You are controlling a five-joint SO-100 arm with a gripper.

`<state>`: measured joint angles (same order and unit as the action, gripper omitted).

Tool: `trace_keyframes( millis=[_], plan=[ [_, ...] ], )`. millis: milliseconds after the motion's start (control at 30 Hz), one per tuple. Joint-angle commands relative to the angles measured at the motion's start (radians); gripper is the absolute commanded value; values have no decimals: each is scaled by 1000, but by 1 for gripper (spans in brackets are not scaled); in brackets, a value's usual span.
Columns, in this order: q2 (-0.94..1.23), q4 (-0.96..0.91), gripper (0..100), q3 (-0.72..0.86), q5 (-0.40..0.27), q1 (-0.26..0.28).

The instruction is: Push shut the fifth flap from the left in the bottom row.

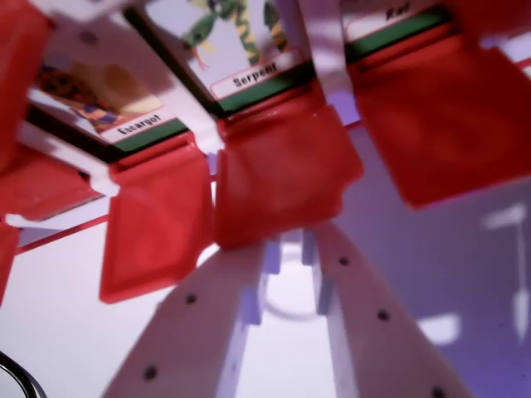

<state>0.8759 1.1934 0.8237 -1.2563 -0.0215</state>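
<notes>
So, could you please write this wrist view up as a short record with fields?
gripper: white gripper, jaws slightly apart, tips at the middle flap's lower edge
middle flap: red flap below the Serpent card, open
left flap: red flap below the Escargot card, open
right flap: red flap, open
image: blurred

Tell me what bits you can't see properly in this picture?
- Card right of Serpent card: label cut off by the wrist view's top edge.
- Escargot card: picture blurred.
- Middle red flap: contact with end effector unclear; its tips sit behind the flap.
</notes>
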Motion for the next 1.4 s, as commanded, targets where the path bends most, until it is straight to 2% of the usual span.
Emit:
trace_keyframes(
  millis=[0,1033,1367],
  plan=[
    [26,-21,2,-121,-3,14],
    [-8,-207,2,-163,-44,12],
    [3,-209,2,-164,-51,8]
  ],
)
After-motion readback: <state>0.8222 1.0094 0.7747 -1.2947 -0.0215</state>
